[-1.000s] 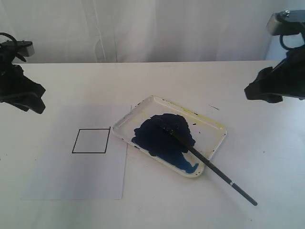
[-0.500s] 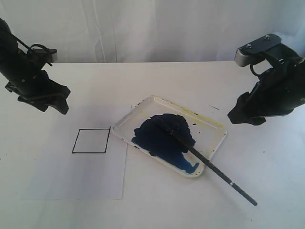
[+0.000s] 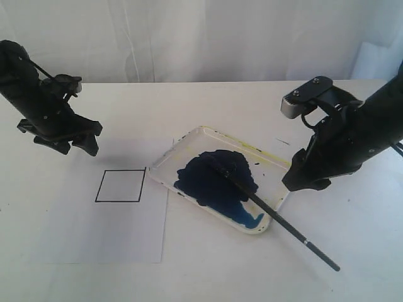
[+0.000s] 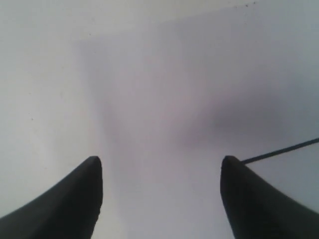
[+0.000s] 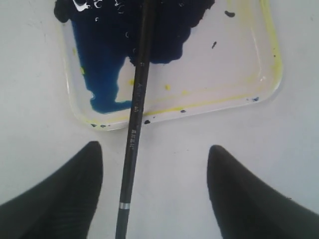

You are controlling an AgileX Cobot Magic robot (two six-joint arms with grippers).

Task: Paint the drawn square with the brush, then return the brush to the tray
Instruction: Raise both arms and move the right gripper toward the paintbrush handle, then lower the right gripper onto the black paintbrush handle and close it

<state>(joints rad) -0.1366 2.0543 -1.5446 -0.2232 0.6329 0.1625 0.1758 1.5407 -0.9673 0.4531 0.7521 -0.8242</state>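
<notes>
The brush (image 3: 280,220) lies at centre-right, tip in the blue paint of the tray (image 3: 267,170), handle slanting over the rim onto the bench (image 3: 352,251), and the drawn square (image 3: 120,185) at the left is blank, so we judge the pickup is in hand. Our right gripper (image 5: 154,146) hangs tilted above the handle just outside the tray, jaws spread either side without touching; next we must lower and close on it. Our left gripper (image 4: 160,159), spread and empty, hovers to the upper left of the square.
</notes>
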